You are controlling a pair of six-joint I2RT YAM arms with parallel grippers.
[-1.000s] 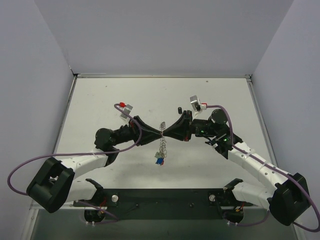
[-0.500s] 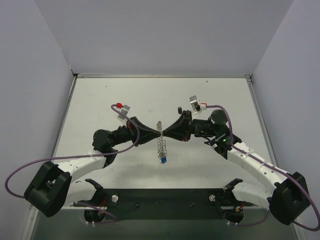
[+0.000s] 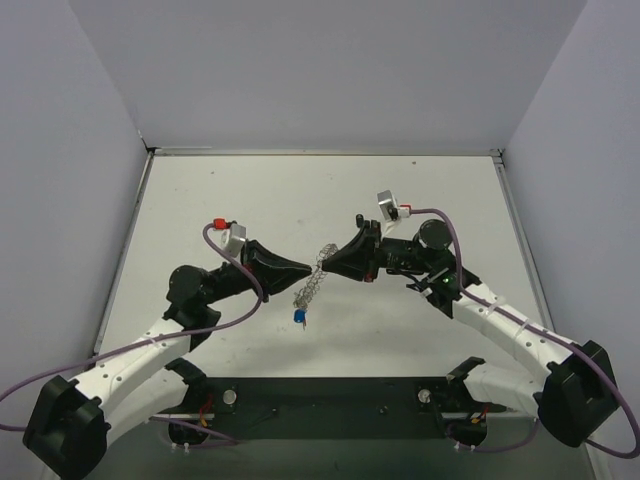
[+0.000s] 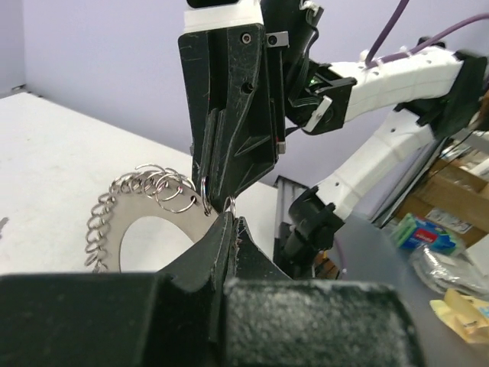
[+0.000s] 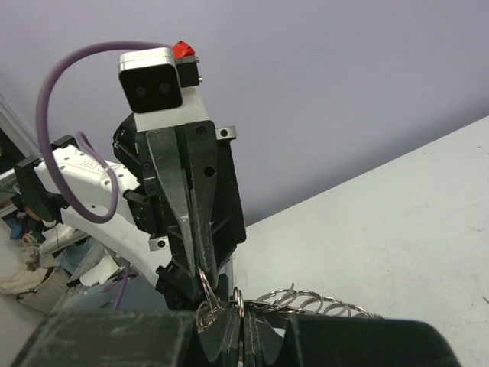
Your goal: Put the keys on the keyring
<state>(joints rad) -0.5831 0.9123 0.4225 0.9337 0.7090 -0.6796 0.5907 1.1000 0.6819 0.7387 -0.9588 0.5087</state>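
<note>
Keyring (image 3: 311, 282) is hanging over the worktop's (image 3: 200, 190) middle, with the left gripper (image 3: 306, 268) and right gripper (image 3: 329, 264) both pinching its rim. A blue key (image 3: 299, 316) is dangling beneath. Purple cables (image 5: 114, 46) are looping off both wrists, and pale walls (image 3: 320, 70) are enclosing the white surface.

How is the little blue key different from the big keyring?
The keyring is large and silvery, with a wide hole; the blue key is far smaller, with a coloured head. The keyring is pinched between the left gripper and the right gripper; the blue key dangles below it, touched by neither. Both seem to be up in the air together.
</note>
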